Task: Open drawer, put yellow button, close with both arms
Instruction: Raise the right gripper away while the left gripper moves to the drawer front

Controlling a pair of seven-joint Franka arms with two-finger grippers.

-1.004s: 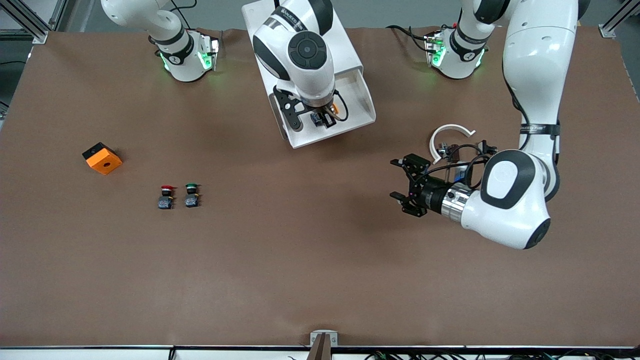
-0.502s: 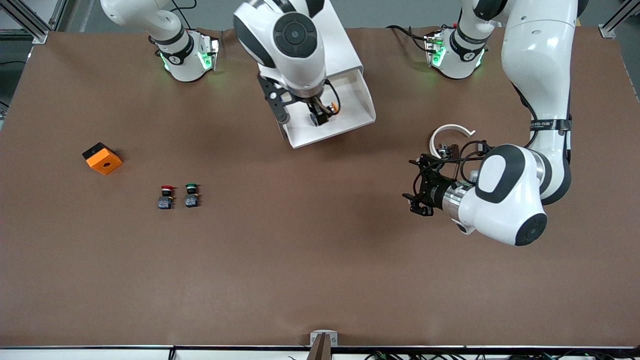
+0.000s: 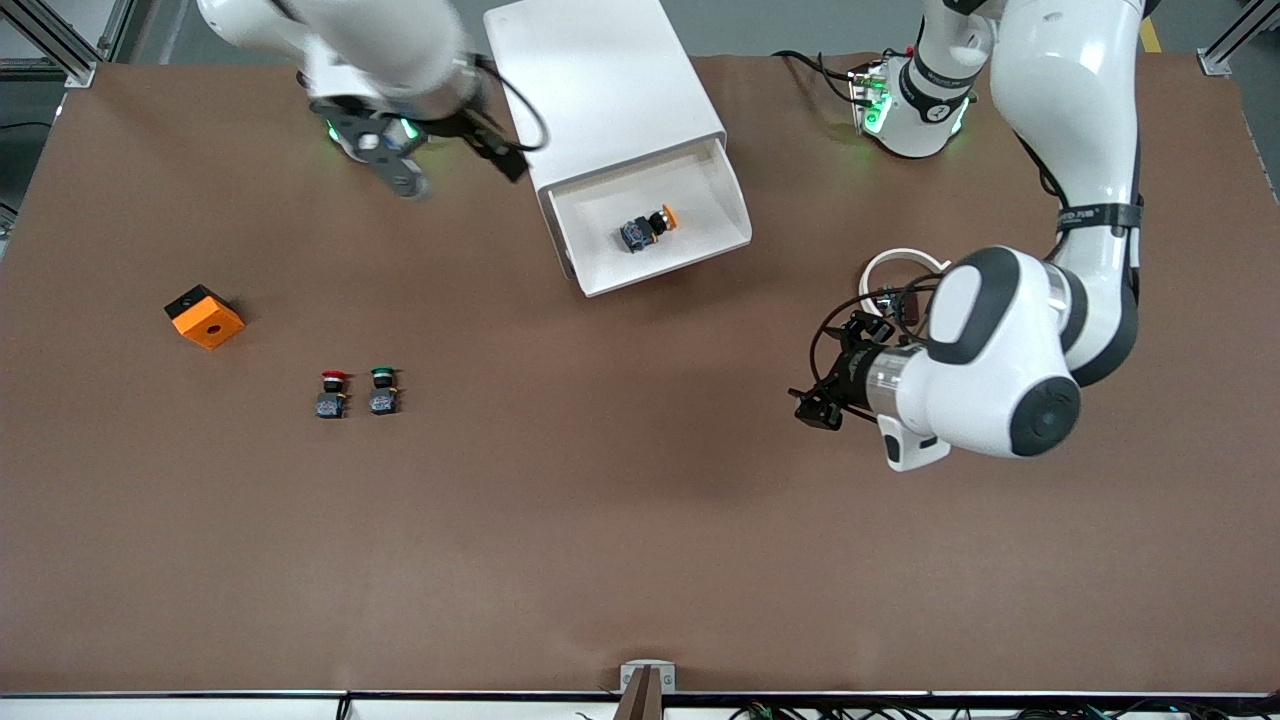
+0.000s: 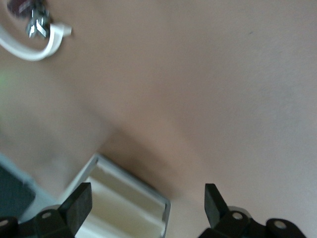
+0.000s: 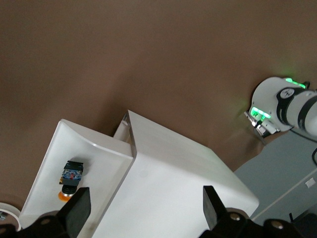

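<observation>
Right gripper had let go and drawn away toward its base, fingers spread; yellow button lay in the open drawer; left gripper hovered released over the table; closing remained.

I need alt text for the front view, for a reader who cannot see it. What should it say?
The yellow button lies in the open white drawer. The right tool, open, is beside the cabinet; the left tool, open, hovers over bare table. A red button, green button and orange block sit toward the right arm's end.
</observation>
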